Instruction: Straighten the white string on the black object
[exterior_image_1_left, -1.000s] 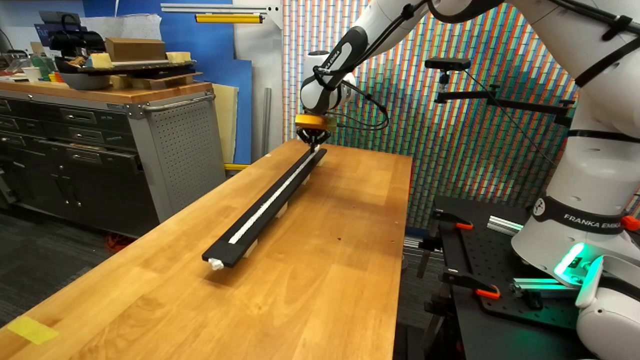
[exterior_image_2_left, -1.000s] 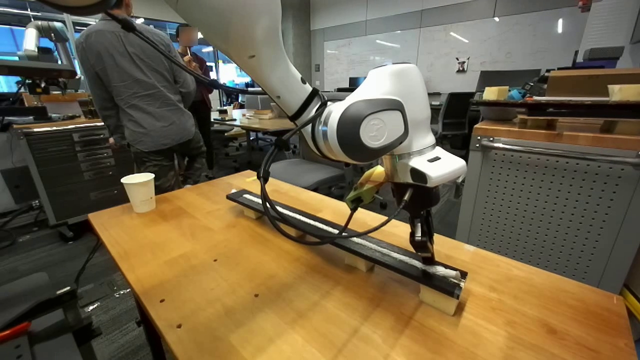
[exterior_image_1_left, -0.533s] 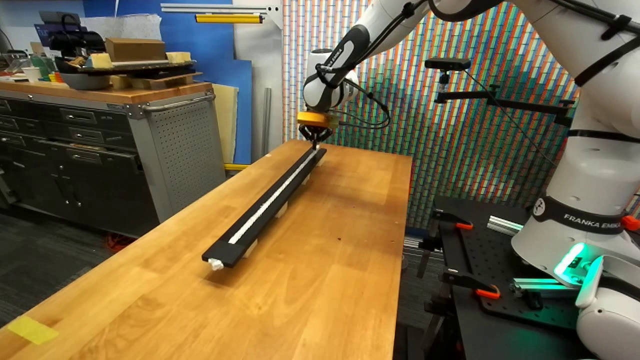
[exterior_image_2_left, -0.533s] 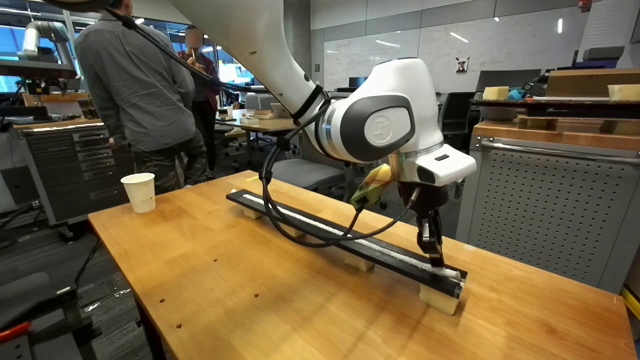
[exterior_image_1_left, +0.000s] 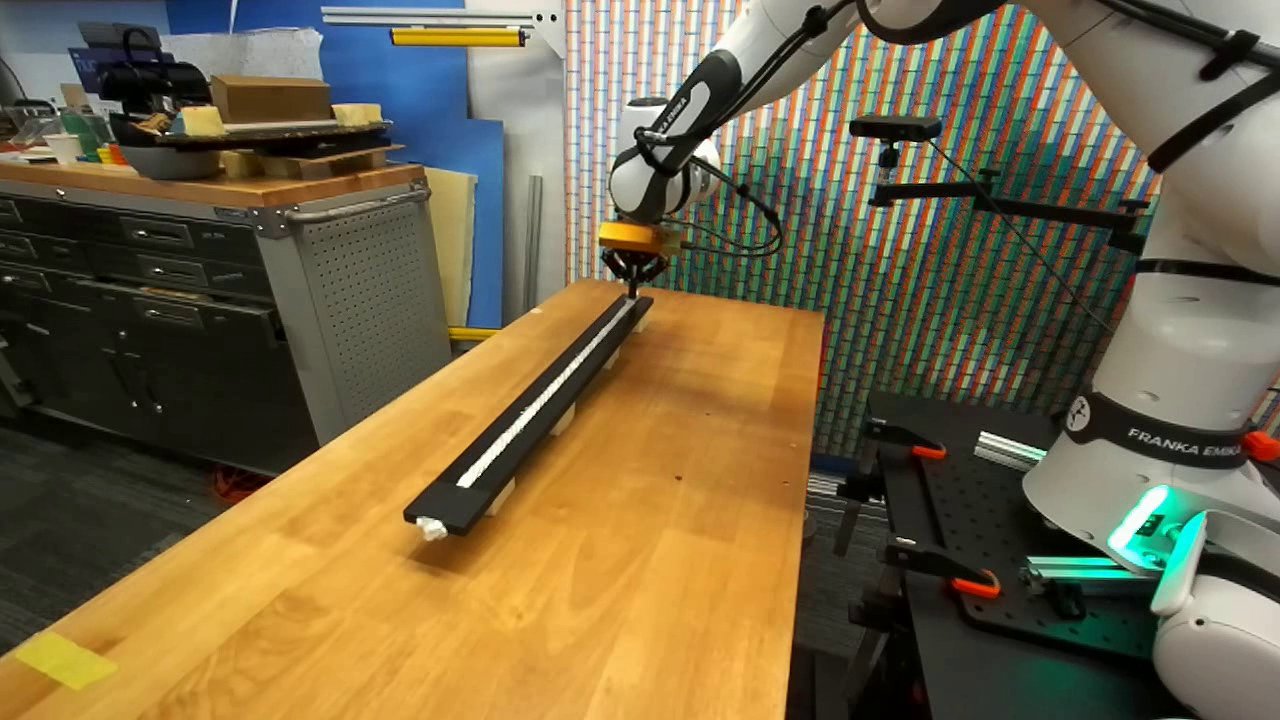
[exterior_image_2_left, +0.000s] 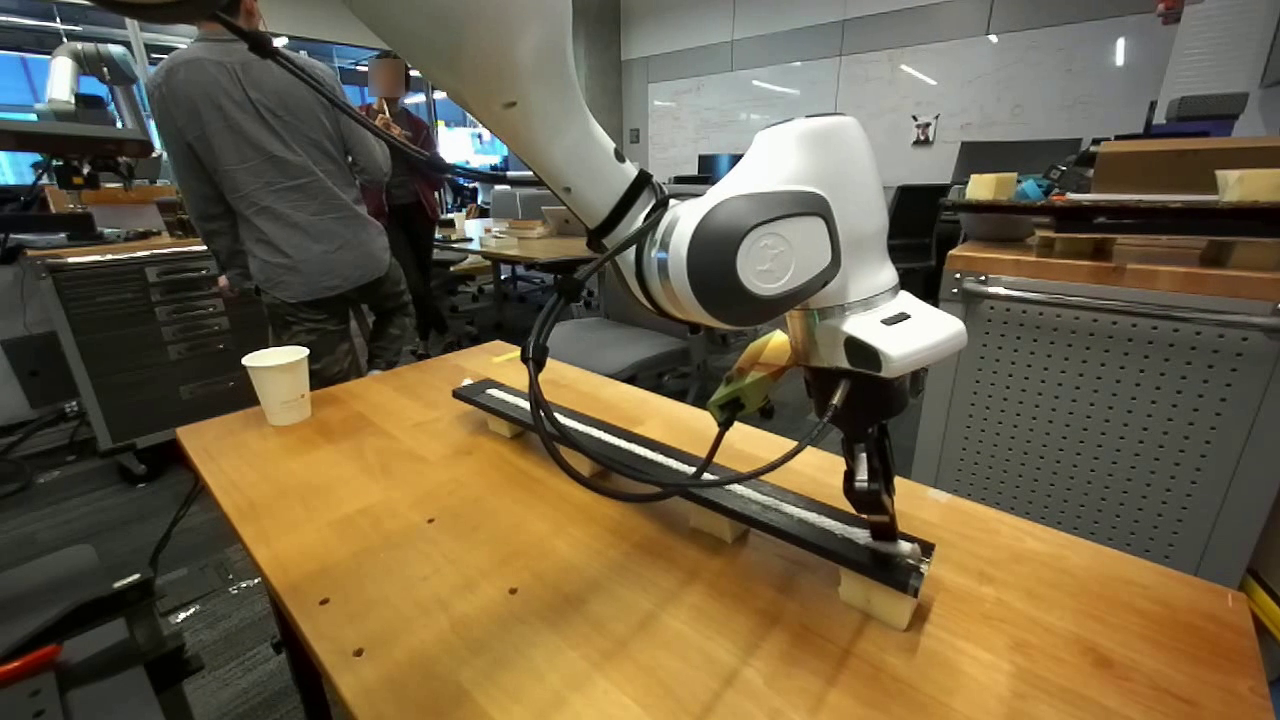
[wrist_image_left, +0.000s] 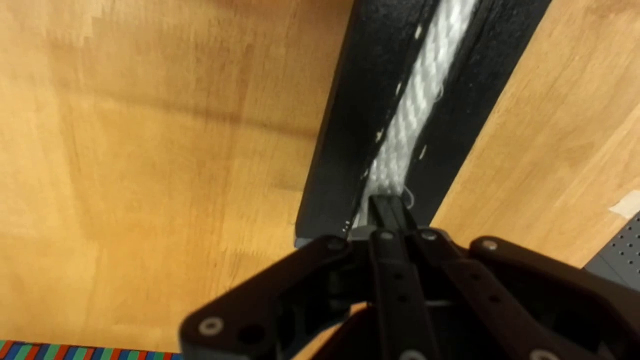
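1. Tool state: the gripper has its jaws together, nothing visible between them, apparently touching the white string near one end of the black bar.
2. String: lies lengthwise along the bar, looking mostly straight.
3. Risk: excess downward force may rock the bar on its end block.
4. Risk: the loose thread beside the jaws may snag, dragging the string sideways.
5. Clearance: the bar's end is just past the jaws; overrun may drop them off. The wooden table extends on both sides.

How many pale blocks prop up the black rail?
4 under the black rail: an end block nearest the tool, a second block and a third block farther along, and a fourth block at the opposite end. More could be hidden underneath.
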